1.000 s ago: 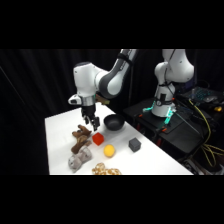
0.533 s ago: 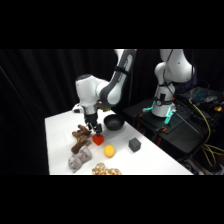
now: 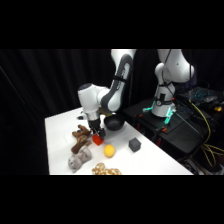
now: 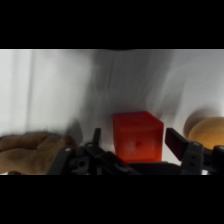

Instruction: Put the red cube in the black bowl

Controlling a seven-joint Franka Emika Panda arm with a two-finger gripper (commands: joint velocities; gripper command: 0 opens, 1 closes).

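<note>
The red cube (image 3: 97, 140) rests on the white table (image 3: 62, 130) in front of the black bowl (image 3: 114, 122). My gripper (image 3: 96, 132) has come down right over the cube. In the wrist view the red cube (image 4: 138, 136) stands between the two fingers of the gripper (image 4: 136, 145), which is open, with a gap on each side of the cube. The left finger (image 4: 95, 138) and the right finger (image 4: 177, 142) flank it. The bowl does not show in the wrist view.
A yellow ball (image 3: 108, 150) lies just right of the cube and appears in the wrist view as the yellow ball (image 4: 207, 131). A brown plush toy (image 3: 80, 138) sits to its left, a grey plush (image 3: 79, 160) nearer the front. A dark grey cube (image 3: 134, 145) stands to the right.
The arm has moved right and down, from above the brown toy to the red cube, and the gripper now straddles the cube.
</note>
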